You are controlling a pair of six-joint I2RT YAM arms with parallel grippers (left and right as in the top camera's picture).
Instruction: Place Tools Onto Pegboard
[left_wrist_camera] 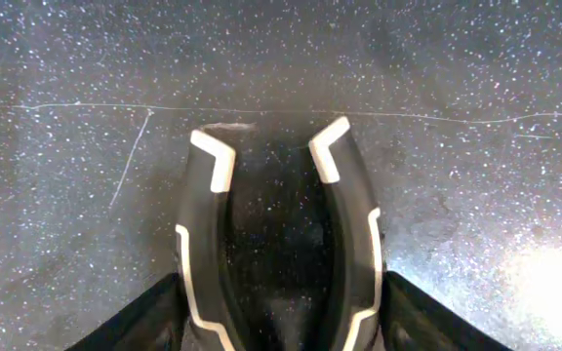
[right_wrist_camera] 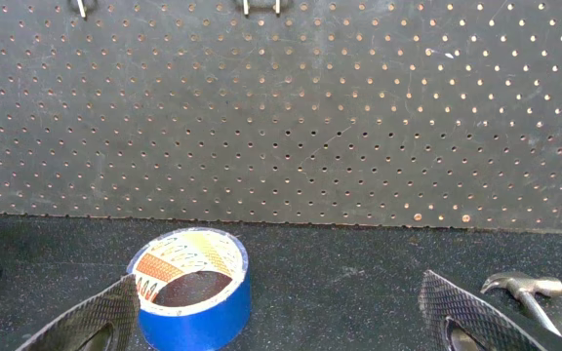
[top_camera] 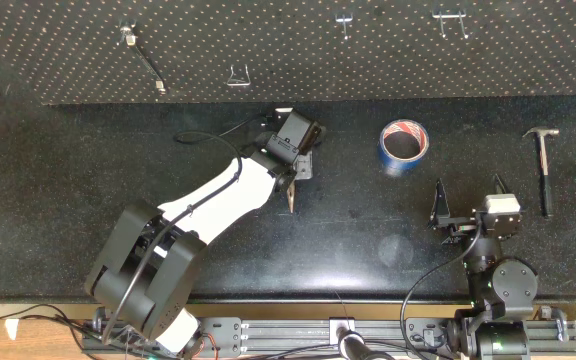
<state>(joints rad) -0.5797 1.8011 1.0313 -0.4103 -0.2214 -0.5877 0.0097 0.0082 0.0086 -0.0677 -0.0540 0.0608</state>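
A blue tape roll (top_camera: 404, 145) lies flat on the black table just below the pegboard (top_camera: 298, 50); it also shows in the right wrist view as the tape roll (right_wrist_camera: 193, 285). At the far right a hammer (top_camera: 543, 165) lies on the table, head toward the board, and appears again as the hammer (right_wrist_camera: 523, 288). A slim dark tool (top_camera: 145, 63) hangs slanted on the pegboard at the left. My left gripper (top_camera: 295, 185) (left_wrist_camera: 271, 151) is open over bare table left of the tape, with nothing between its fingers. My right gripper (top_camera: 468, 195) (right_wrist_camera: 281, 327) is open and empty, short of the tape.
Bare metal hooks sit on the pegboard: one (top_camera: 238, 76) near the middle left, two more (top_camera: 344, 20) (top_camera: 451, 18) higher up to the right. A thin black cable (top_camera: 208, 135) trails on the table beside the left arm.
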